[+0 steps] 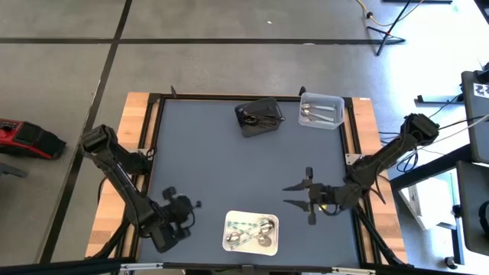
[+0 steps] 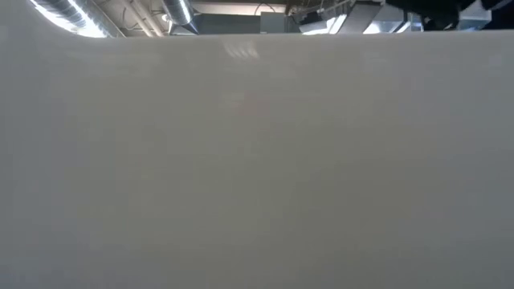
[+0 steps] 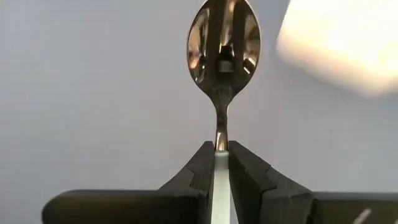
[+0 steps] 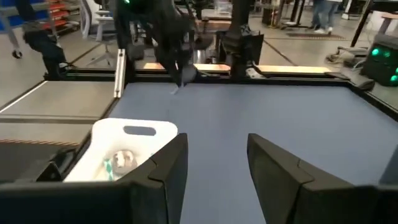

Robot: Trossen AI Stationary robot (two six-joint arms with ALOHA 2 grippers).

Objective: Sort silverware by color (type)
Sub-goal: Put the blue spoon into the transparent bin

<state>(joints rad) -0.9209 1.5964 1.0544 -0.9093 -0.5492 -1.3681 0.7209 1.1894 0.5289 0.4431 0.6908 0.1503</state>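
Silverware is lying in a white tray (image 1: 229,219) at the near edge, between the arms, while one shiny spoon (image 3: 222,43) is sitting pinched by its handle in the left gripper (image 3: 222,163), bowl pointing straight ahead. The silver-spoon bin (image 1: 322,111) (far right corner) is lying well apart, diagonally across. The right gripper (image 1: 297,194) is hovering spread, nearer that bin.

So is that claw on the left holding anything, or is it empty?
Holding something. The left gripper is shut on the thin handle of a shiny spoon, whose bowl sticks out past the fingertips.
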